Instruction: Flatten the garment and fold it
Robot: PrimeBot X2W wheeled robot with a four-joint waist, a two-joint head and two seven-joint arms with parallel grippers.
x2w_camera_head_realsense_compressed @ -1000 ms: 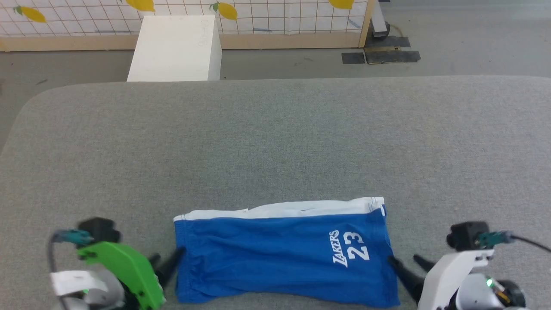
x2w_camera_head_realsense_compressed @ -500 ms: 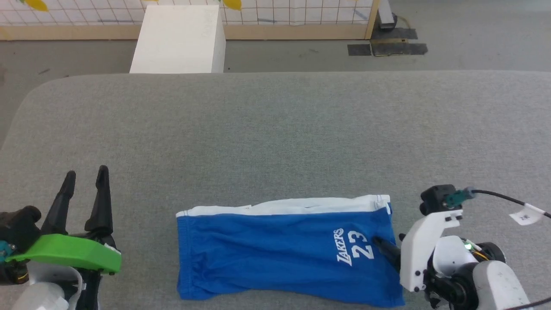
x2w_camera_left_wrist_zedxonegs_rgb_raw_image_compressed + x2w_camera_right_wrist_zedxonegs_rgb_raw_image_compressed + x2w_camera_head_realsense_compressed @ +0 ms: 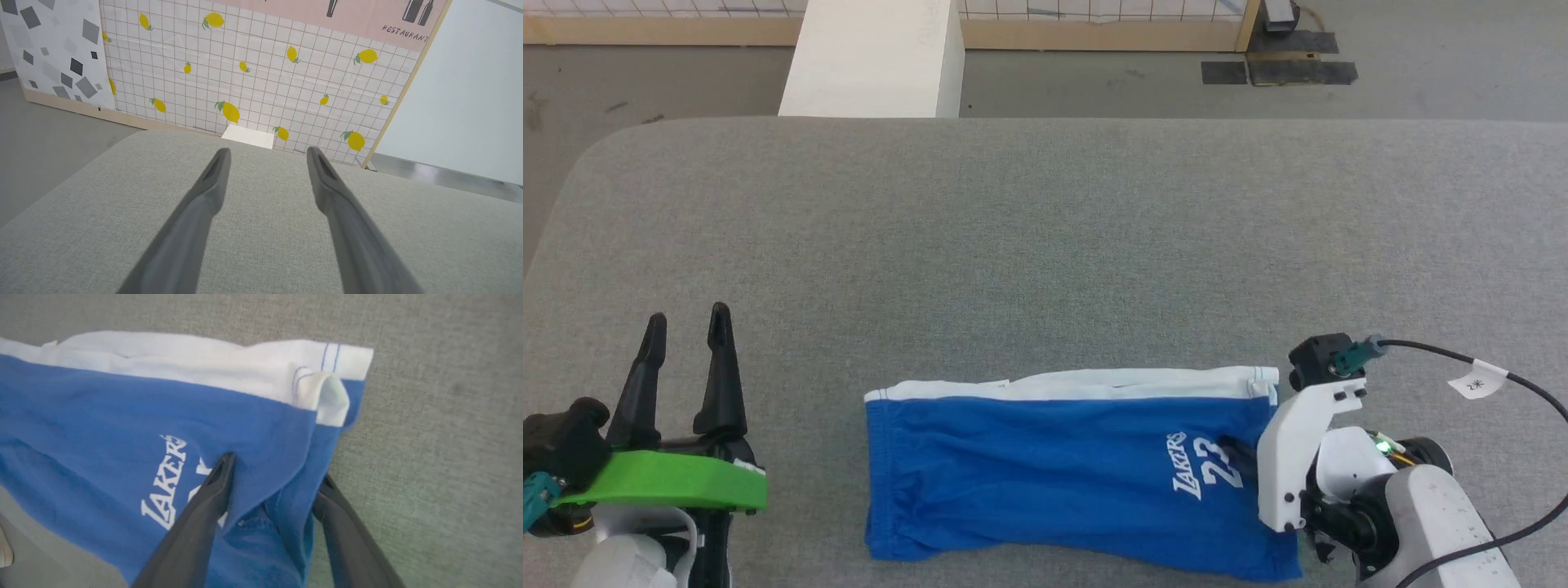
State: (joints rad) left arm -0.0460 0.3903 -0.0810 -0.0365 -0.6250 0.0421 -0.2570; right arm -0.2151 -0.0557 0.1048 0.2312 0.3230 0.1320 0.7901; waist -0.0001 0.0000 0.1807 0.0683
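The garment (image 3: 1054, 474), royal-blue shorts with a white band along the far edge and white "Lakers 23" print, lies folded lengthwise near the front of the grey table (image 3: 1045, 245). My right gripper (image 3: 1245, 457) is at its right hem. In the right wrist view the garment (image 3: 102, 416) has its hem bunched between the two fingers of my right gripper (image 3: 276, 469): one lies on the print, the other outside the edge, and the jaws stand apart. Left of the shorts, clear of them, my left gripper (image 3: 686, 314) is open and empty; its wrist view shows the left gripper (image 3: 267, 150) above bare cloth.
A white box (image 3: 874, 57) stands on the floor beyond the table's far edge. A black cable with a white tag (image 3: 1474, 380) trails from my right wrist. A lemon-patterned tiled wall (image 3: 245, 61) rises behind. The table's grey surface stretches far and to both sides of the shorts.
The head camera has tilted down. My left gripper left the garment's left edge and swung out to the left, fingers pointing away. My right gripper slid over the right hem, bunching it.
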